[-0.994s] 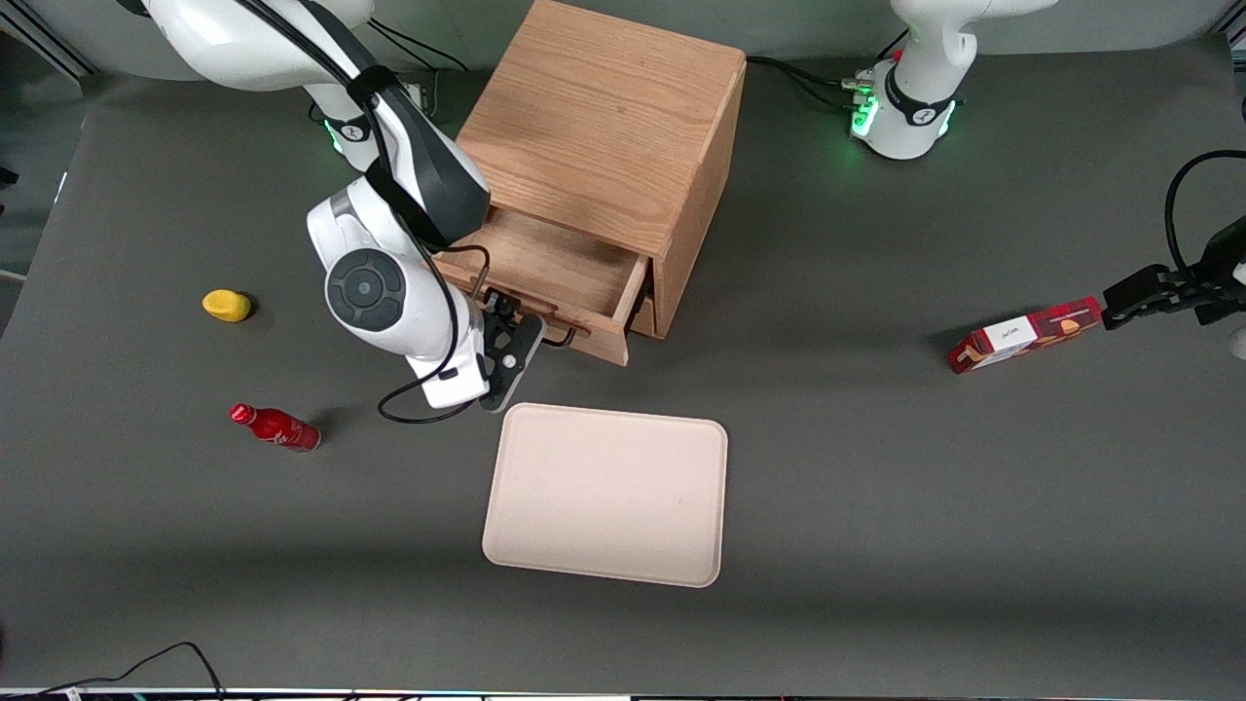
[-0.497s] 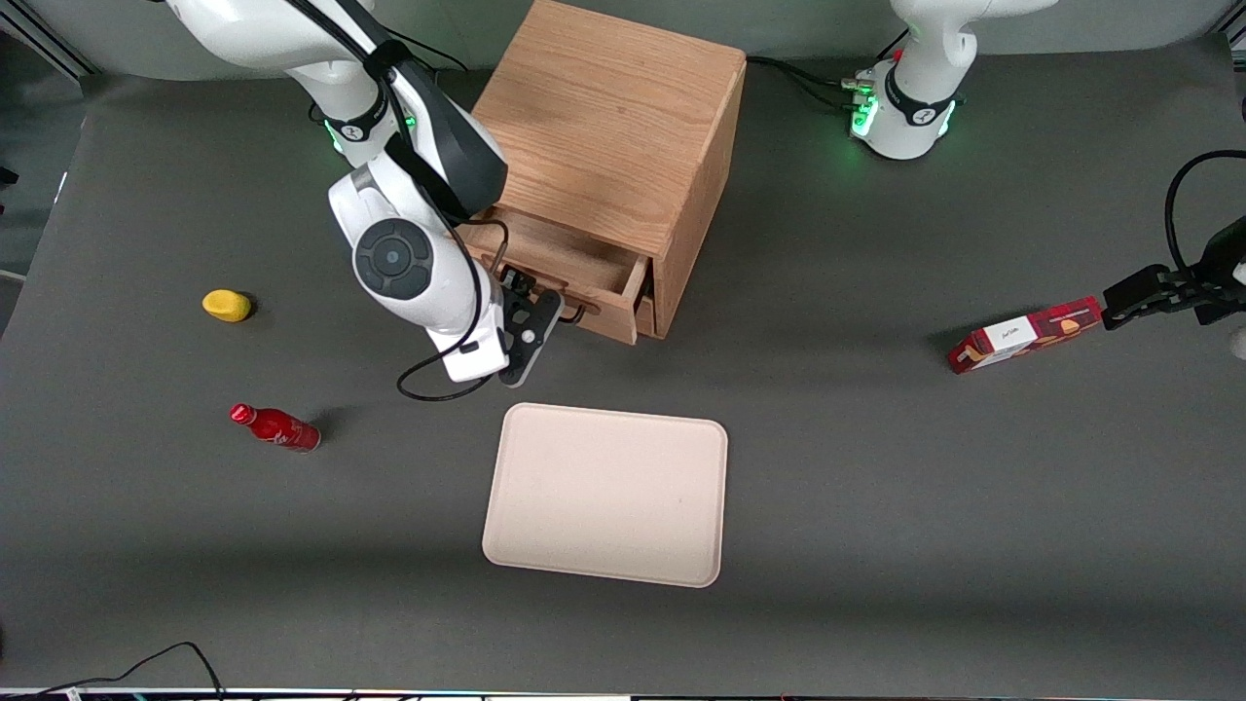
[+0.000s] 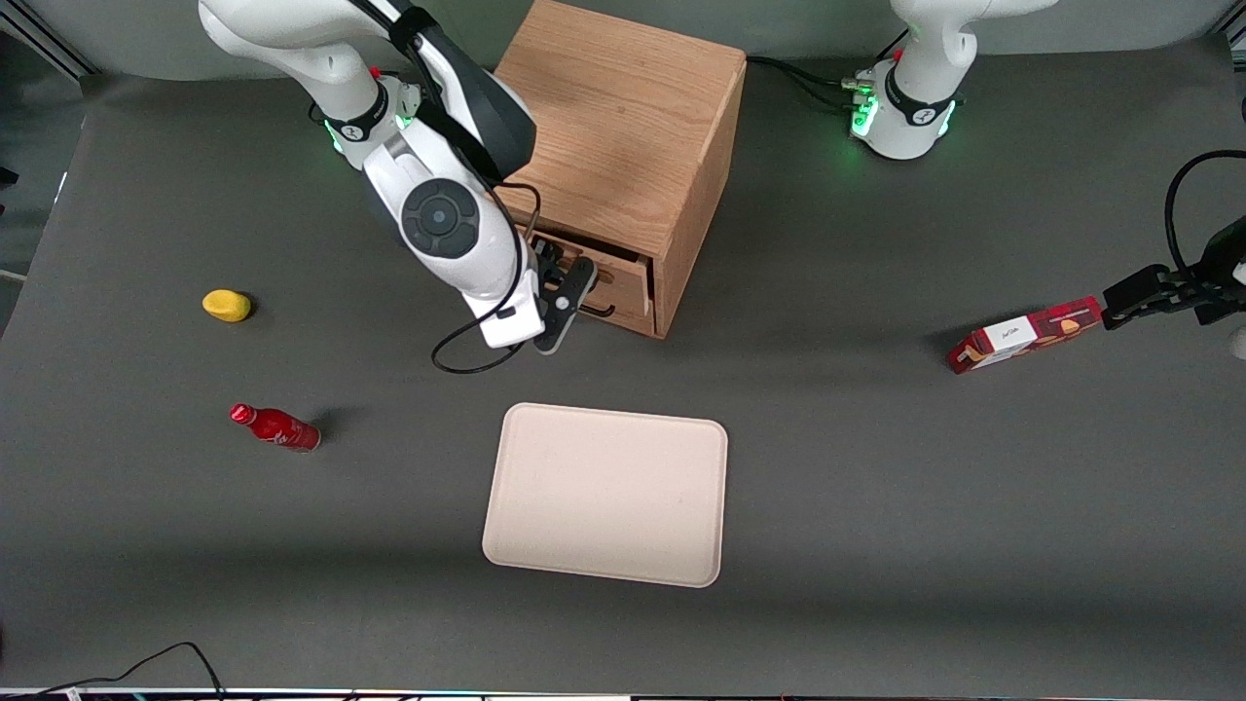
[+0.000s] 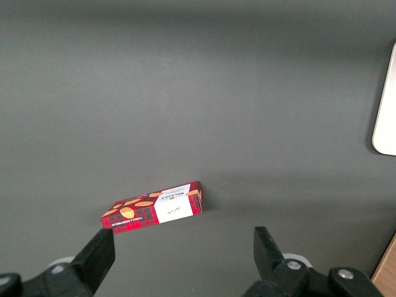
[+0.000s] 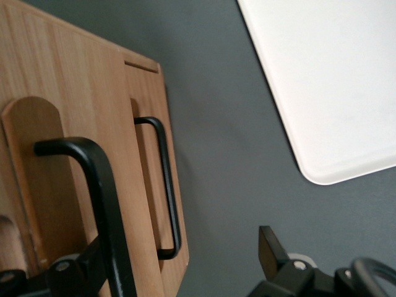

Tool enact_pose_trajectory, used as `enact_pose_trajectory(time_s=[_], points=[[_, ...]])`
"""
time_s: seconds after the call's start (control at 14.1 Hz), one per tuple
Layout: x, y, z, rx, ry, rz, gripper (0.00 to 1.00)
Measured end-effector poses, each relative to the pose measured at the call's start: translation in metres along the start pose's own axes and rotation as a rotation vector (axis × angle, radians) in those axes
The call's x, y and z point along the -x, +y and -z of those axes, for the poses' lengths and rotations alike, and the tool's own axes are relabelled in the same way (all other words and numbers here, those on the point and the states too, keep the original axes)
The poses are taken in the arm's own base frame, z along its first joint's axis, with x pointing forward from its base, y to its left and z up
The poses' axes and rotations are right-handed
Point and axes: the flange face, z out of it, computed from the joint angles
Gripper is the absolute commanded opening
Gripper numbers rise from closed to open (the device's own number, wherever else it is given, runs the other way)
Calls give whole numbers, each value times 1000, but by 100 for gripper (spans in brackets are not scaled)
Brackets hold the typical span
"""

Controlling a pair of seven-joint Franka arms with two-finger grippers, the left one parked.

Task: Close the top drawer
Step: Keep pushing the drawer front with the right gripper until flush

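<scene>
A smooth cream tray [image 3: 605, 494] with rounded corners lies nearest the front camera on the matte dark grey table [image 3: 876, 487]. Farther back, toward the working arm's end, a glossy red bottle [image 3: 275, 426] lies on its side and a small rounded yellow lump [image 3: 226, 305] sits beyond reach of it. Toward the parked arm's end lies a flat red tartan box [image 3: 1026, 334] with a white label; its writing is too small to read.

The gripper [image 3: 557, 292] hangs just in front of the cabinet [image 3: 623, 146], a box of light oak with clear grain. Its fingers [image 5: 270, 247] stand spread, one on either side of the thin black wire handle [image 5: 99, 185] of the top drawer [image 3: 605, 275]. A second earlier the drawer stood pulled well out, its floor showing; now it is pushed almost flush, only a narrow dark gap remaining. The lower drawer [image 5: 151, 173] carries a matching handle.
</scene>
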Motion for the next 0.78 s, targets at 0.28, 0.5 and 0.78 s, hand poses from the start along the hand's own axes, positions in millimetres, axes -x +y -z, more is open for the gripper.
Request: enact_pose_trajectory(time_s=[0.28,0.5,0.78], points=[[4,-11,-2,15,9,9,100],[5,-12,-2,21,14,10,100],[5,-13,-2,23,16,10,100]])
